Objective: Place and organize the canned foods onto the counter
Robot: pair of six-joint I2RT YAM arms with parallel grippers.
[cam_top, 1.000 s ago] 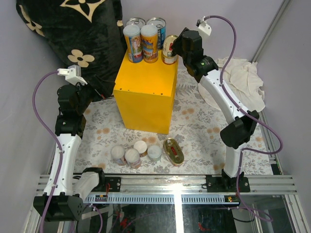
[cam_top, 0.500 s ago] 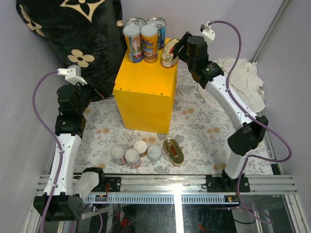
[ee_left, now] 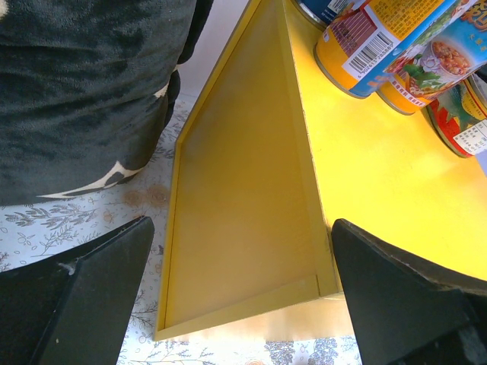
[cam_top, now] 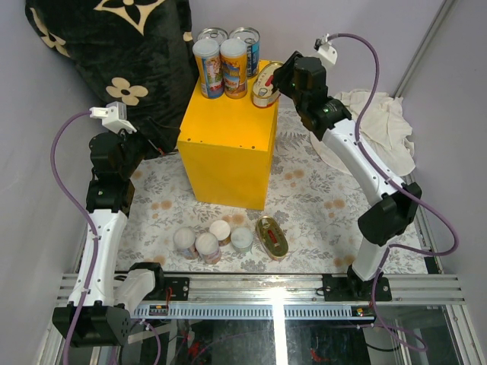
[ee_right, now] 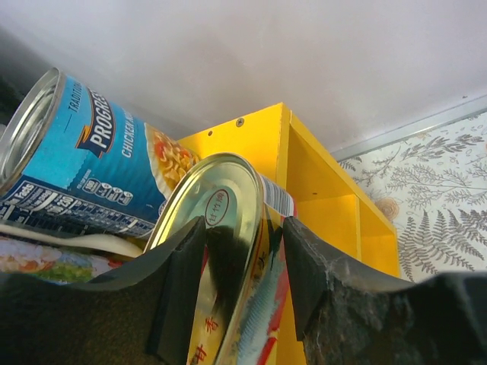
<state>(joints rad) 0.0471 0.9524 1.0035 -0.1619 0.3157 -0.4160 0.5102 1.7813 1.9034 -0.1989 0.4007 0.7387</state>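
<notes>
Placement step: right gripper [ee_right: 243, 228], jaws part-closed on tilted oval tin [cam_top: 265, 85] at far right top corner of yellow cabinet [cam_top: 228, 144], should next lay it flat and release; left gripper [ee_left: 242, 224] gapes wide, empty.

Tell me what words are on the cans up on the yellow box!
"PROGRE", cut off: blue can.
"TRADITI", cut off: same can, near its rim.
"CHICKEN": same can, under the brand.
Red characters on the oval gold tin: too blurred to read.
Barcode digits on the orange can: too small to read.
</notes>
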